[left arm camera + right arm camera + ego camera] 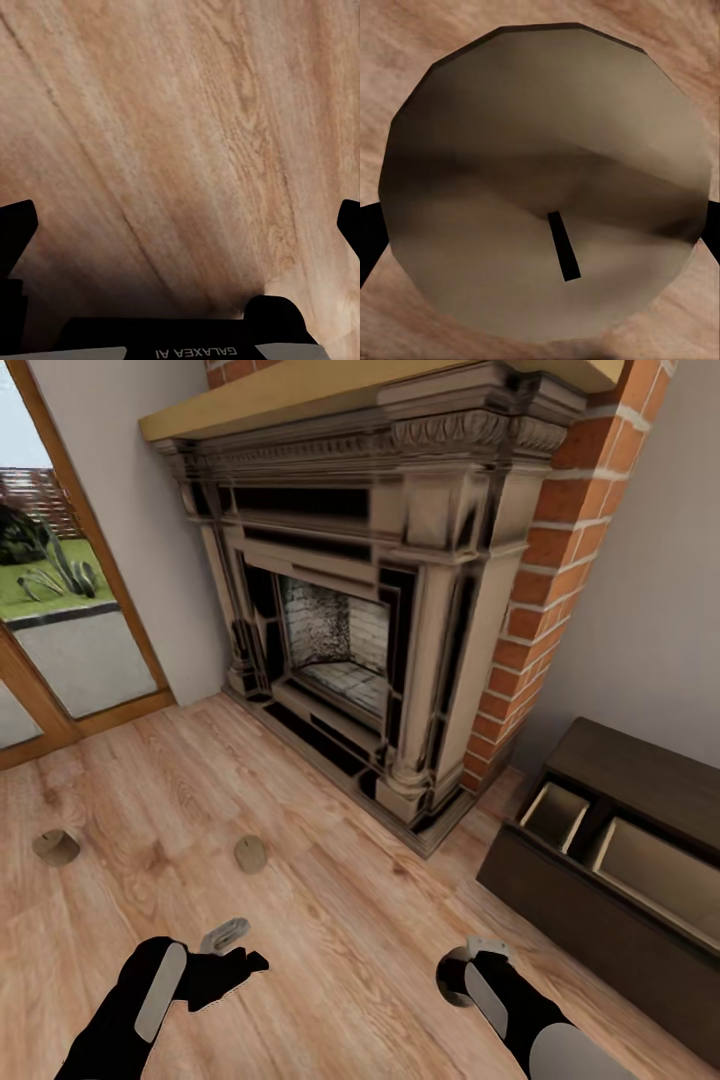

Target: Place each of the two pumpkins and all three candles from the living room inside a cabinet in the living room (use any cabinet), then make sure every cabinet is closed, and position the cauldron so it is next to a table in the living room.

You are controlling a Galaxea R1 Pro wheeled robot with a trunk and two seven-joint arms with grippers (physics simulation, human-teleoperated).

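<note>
The right gripper [458,972] is hanging low over the plank floor [330,920] at about five o'clock in the head view, pointing down at a candle [547,187]; in the right wrist view that squat olive-grey stub, its dark wick off-centre, is sitting between the two black fingertips [367,240], which are standing at either side of it; whether they are pressing it or merely flanking it cannot be told. The left gripper [232,952] is hovering at about seven o'clock in the head view, fingers spread and holding nothing; its wrist view is looking down on bare wood grain between the parted tips [16,232]. Just beyond the left gripper, towards seven o'clock, a second candle [250,853] is lying on the floor; a third candle [57,847] is lying well apart from it near the nine o'clock edge. At four o'clock the dark-brown cabinet [560,900] is standing against the wall with its drawers [556,815] pulled open, pale beige insides showing. At twelve o'clock an ornate fireplace [400,610] is rising under a light wood mantel, red brick [545,580] flanking it on the two o'clock side; a wood-framed glass door [70,650] is showing grass and paving at ten o'clock.
</note>
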